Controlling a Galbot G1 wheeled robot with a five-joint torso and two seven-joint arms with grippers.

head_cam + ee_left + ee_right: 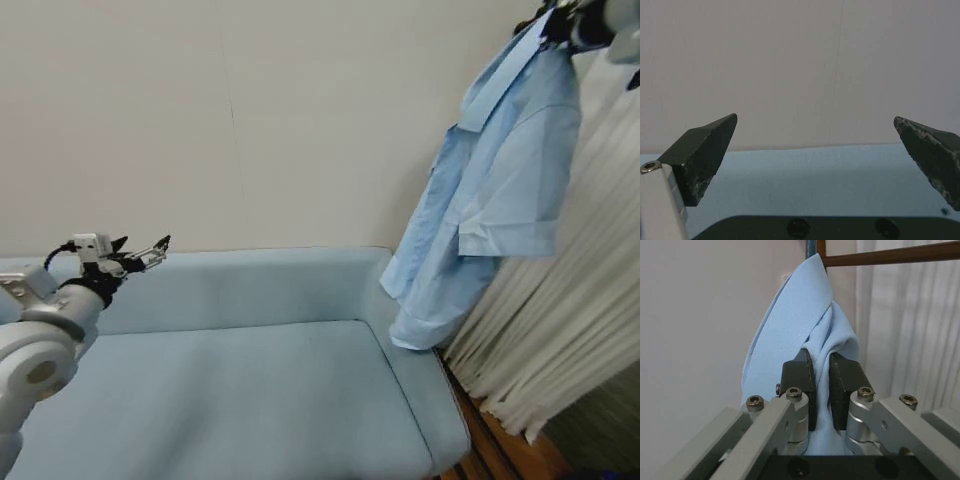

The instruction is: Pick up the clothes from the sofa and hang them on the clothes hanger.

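While the light-blue short-sleeved shirt (pixel 500 190) is pinched in the fingers of the right gripper (pixel 821 374) just below the brown wooden hanger bar (pixel 890 256), hanging is judged in hand; a lift over the bar is called for next. The left gripper (pixel 150 248) is held above the pale-blue sofa (pixel 250 400), fingers spread.

Smooth cloth shirt (pixel 500 170), wooden hanger bar (pixel 890 256)

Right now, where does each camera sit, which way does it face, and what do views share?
Head view: on the head, looking forward and down at the sofa; left gripper at left, right gripper top right.
Left wrist view: between the open left fingers, facing sofa back and wall.
Right wrist view: behind the right gripper, shut on the blue shirt at the hanger rail.
Shared: head and right wrist views both show the blue shirt.
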